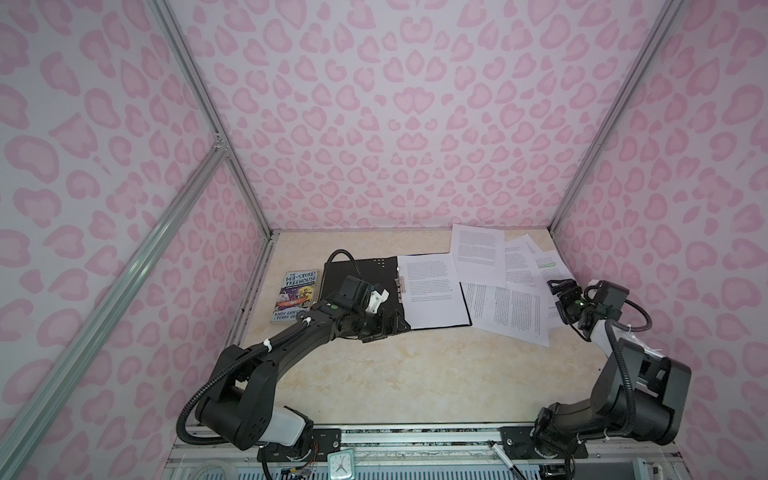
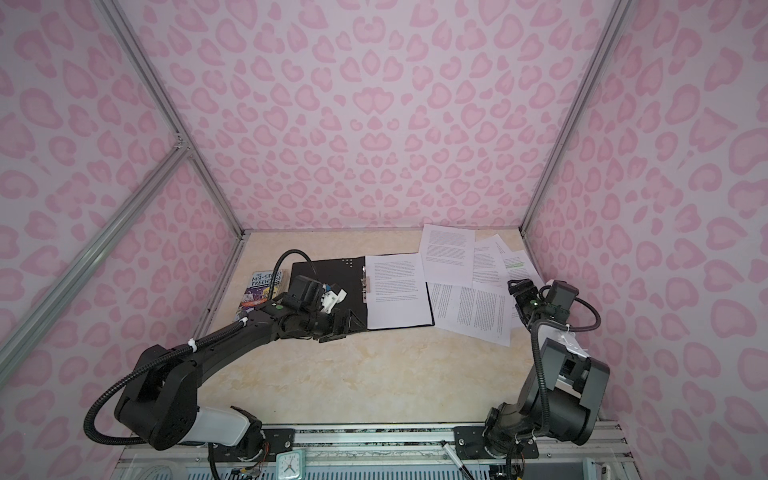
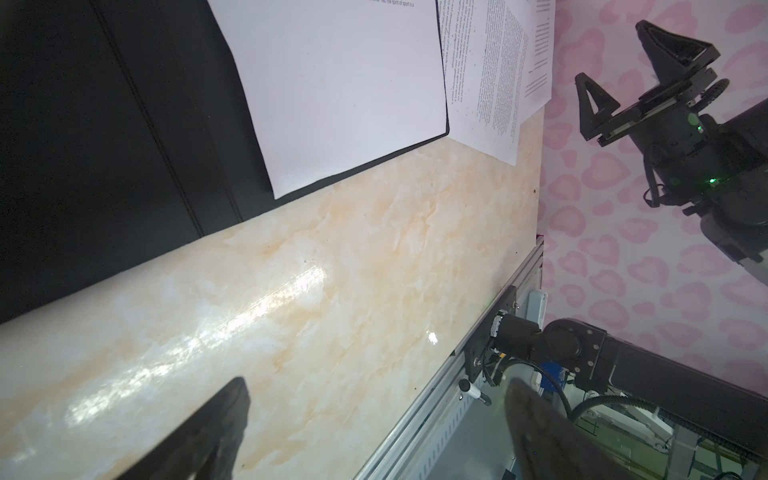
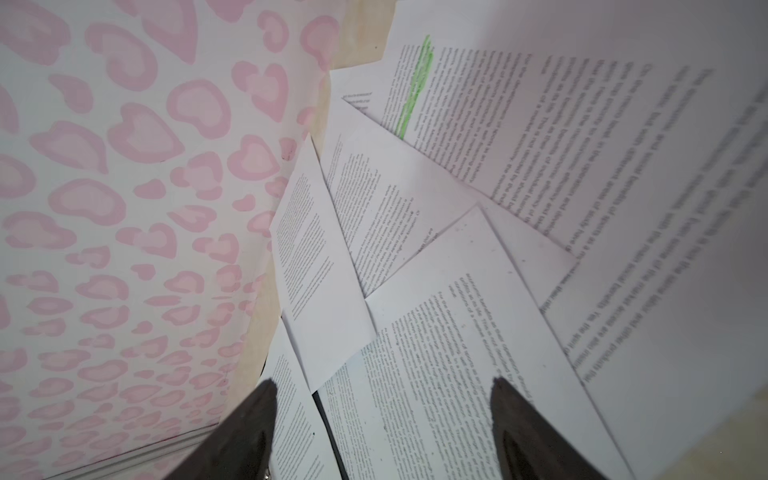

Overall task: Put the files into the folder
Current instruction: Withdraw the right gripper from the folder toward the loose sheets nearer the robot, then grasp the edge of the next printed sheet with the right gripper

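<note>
We held the right gripper (image 4: 382,419) open, empty; overlapped files (image 4: 436,332) below its jaws might have dragged along together. Our left gripper (image 3: 376,419) gaped empty.

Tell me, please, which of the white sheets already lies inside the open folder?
The sheet beside the metal clip, resting on the black folder; the others lie scattered on the table.

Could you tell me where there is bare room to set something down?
Bare: the beige marble tabletop between the open black folder and the front metal rail. Crowded: the far right corner, covered with overlapping white printed sheets.
</note>
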Available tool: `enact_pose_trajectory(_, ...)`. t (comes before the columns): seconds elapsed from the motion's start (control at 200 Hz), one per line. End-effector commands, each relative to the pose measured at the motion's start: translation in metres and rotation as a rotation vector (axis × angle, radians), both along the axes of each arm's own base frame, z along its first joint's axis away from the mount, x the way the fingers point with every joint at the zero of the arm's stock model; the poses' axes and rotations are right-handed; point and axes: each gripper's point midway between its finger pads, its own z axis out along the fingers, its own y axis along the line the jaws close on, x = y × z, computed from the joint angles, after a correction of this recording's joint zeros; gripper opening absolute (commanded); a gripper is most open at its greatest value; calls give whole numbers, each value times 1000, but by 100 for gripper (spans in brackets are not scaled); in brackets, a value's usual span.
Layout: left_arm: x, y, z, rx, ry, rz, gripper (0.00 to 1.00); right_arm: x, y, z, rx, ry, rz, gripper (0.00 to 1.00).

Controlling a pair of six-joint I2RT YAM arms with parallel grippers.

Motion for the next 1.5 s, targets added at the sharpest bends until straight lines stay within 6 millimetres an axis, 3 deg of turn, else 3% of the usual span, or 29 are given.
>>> enact_pose_trajectory(0.0, 0, -2, 13, -18, -48, -24, 97, -46, 17, -43, 72, 162, 20, 81)
enact_pose_trajectory(0.145, -1, -3, 21, -31, -57, -44, 97, -77, 28, -68, 59, 255, 54, 82)
enact_pose_trajectory(0.39, -1, -4, 28, -27, -66, -68, 97, -89, 49, -93, 153, 345, 112, 81)
enact_pose_trajectory(0.525, -3, -3, 30, -17, -77, -80, 97, -78, 72, -87, 174, 320, 180, 82)
enact_pose_trajectory(0.765, -3, -2, 22, -5, -64, -84, 97, -40, 93, -49, 209, 128, 202, 86)
enact_pose_trajectory(0.885, -3, -2, 22, -5, -63, -85, 97, -30, 106, -40, 223, 82, 195, 88)
enact_pose_trajectory(1.225, -5, -1, 23, 0, -66, -91, 97, -24, 140, -43, 209, 3, 92, 94)
enact_pose_trajectory(1.495, -7, 2, 25, 9, -75, -94, 97, -21, 128, -57, 169, -44, -39, 80)
